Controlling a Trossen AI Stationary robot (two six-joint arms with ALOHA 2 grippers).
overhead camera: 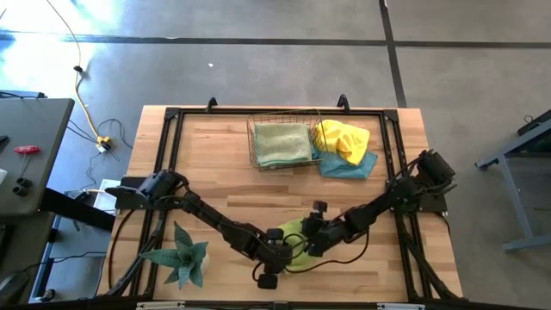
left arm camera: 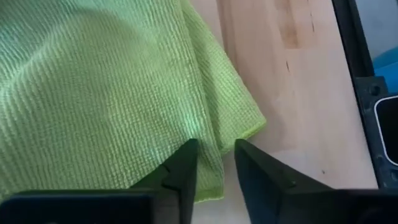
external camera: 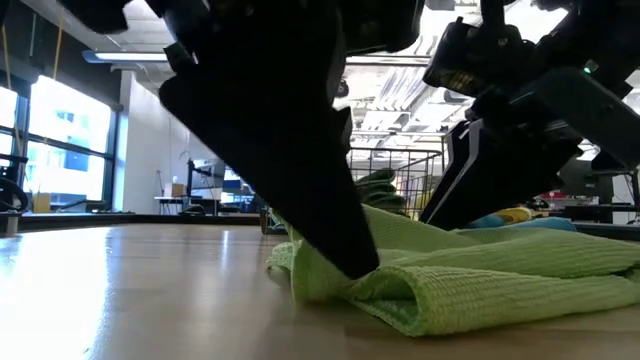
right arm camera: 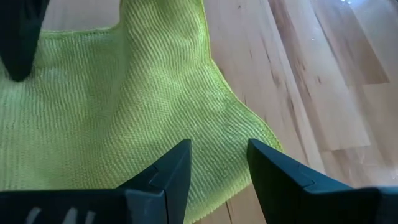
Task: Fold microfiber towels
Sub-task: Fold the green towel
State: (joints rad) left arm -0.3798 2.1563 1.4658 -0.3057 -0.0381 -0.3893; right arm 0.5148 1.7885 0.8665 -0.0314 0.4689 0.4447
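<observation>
Surface: a pale wooden plank table (overhead camera: 215,172) edged by a black metal frame, seen from above.
Room: grey concrete floor around the table; a yellow cable (overhead camera: 79,77) trails across the floor at far left; across the table, the low view shows large windows and ceiling light strips.
Towel at work: a lime green ribbed microfiber towel (overhead camera: 295,245) lies rumpled near the table's near edge, about centre, with a rolled fold along its near side.
Left gripper (left arm camera: 214,165): low at the lime towel's edge, its dark fingers a narrow gap apart over the cloth's hem; no firm grip shows.
Right gripper (right arm camera: 217,162): just right of the left one, over the same towel, fingers parted moderately with cloth beneath them, not pinched.
Basket: a copper wire basket (overhead camera: 253,138) at the far centre holds a folded pale green towel (overhead camera: 282,144).
Other towels: a crumpled bright yellow towel (overhead camera: 343,138) rests on a light blue towel (overhead camera: 351,166), just right of the basket.
Plant: a spiky green plant (overhead camera: 182,255) stands at the near left.
</observation>
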